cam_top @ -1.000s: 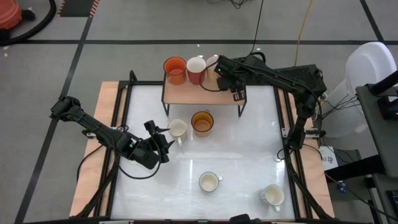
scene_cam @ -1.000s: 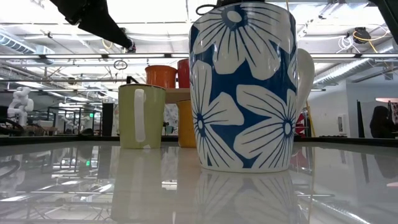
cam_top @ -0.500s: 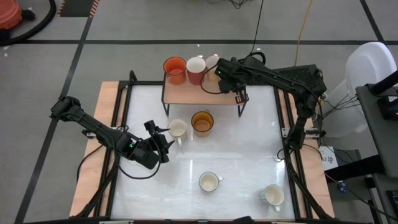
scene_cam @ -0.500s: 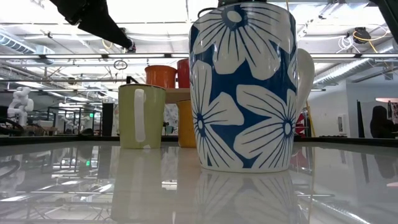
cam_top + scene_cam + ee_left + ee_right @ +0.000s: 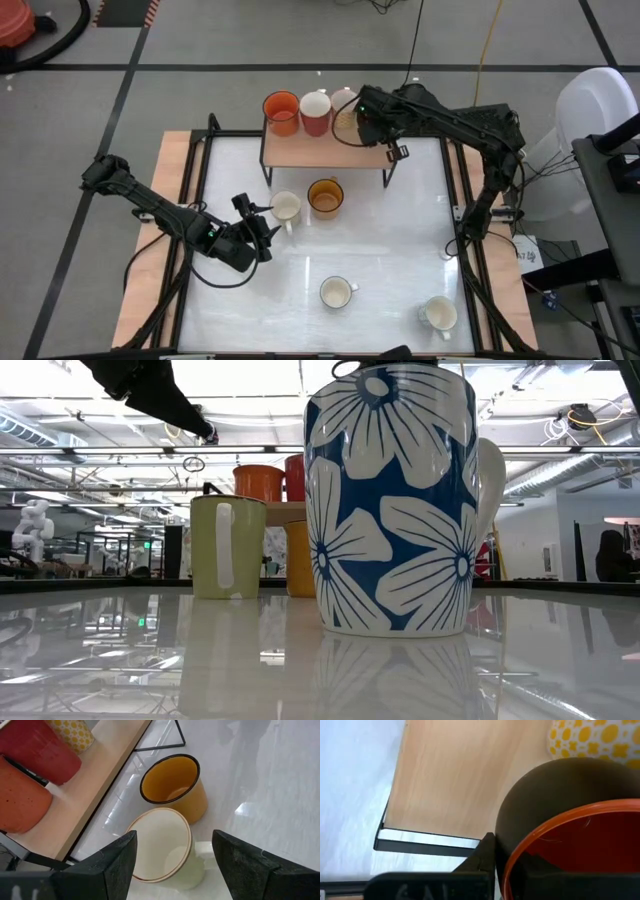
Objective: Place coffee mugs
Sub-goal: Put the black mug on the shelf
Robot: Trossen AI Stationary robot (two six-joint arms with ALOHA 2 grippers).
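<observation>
On the wooden shelf (image 5: pixel 300 150) at the back stand an orange mug (image 5: pixel 282 112), a red mug (image 5: pixel 315 110) and a yellow-dotted mug (image 5: pixel 343 99). My right gripper (image 5: pixel 365 113) hangs shut over the shelf's right end. At its fingertips is a mug with an orange rim (image 5: pixel 560 845), which the arm hides in the high view. On the table a cream mug (image 5: pixel 162 847) stands between the fingers of my open left gripper (image 5: pixel 262 222), with an amber mug (image 5: pixel 325 197) next to it. Two white mugs (image 5: pixel 337 292) (image 5: pixel 438 313) stand near the front. My right gripper's shut fingers (image 5: pixel 486 851) pinch the wall (image 5: pixel 520 815) of the orange-rimmed mug, one inside it and one outside.
The shelf rests on thin black wire legs (image 5: pixel 388 175). In the low view a blue-flowered mug (image 5: pixel 390 500) fills the foreground. Bare white tabletop (image 5: pixel 400 240) lies between the shelf and the front mugs.
My right gripper has drawn back a little toward the table's right edge and slightly up, rolling a bit as it went. This leaves more of the yellow-dotted mug uncovered.
</observation>
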